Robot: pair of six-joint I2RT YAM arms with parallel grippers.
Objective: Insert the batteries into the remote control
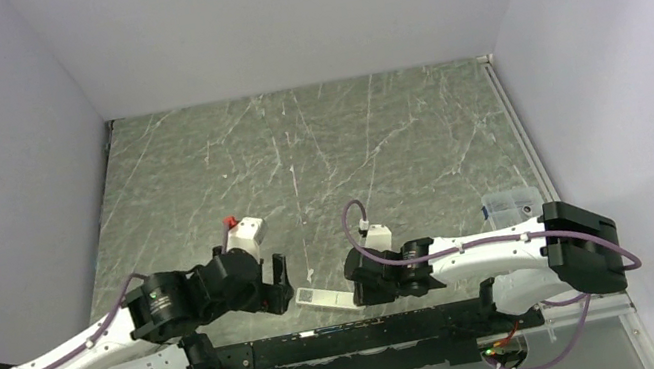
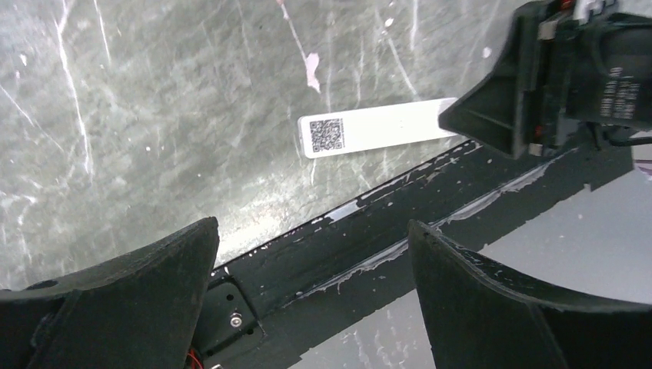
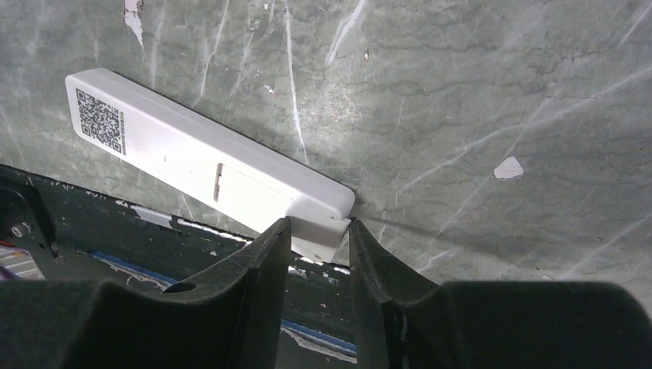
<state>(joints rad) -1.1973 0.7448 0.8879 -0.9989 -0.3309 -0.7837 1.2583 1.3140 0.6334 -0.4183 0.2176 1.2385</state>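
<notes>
Right tool (image 3: 319,227) clamps one end of the remote control (image 3: 204,157), apparently steadying it on the table (image 3: 477,84); left tool (image 2: 311,231) hovers, spread apart.

One remote control (image 1: 327,300), two tools (image 1: 280,284) (image 1: 355,291); one clear box (image 1: 513,206)

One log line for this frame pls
right gripper: shut on end of remote control | remote control: on table, near edge, QR label up | left gripper: open, empty | batteries: not in view
</notes>
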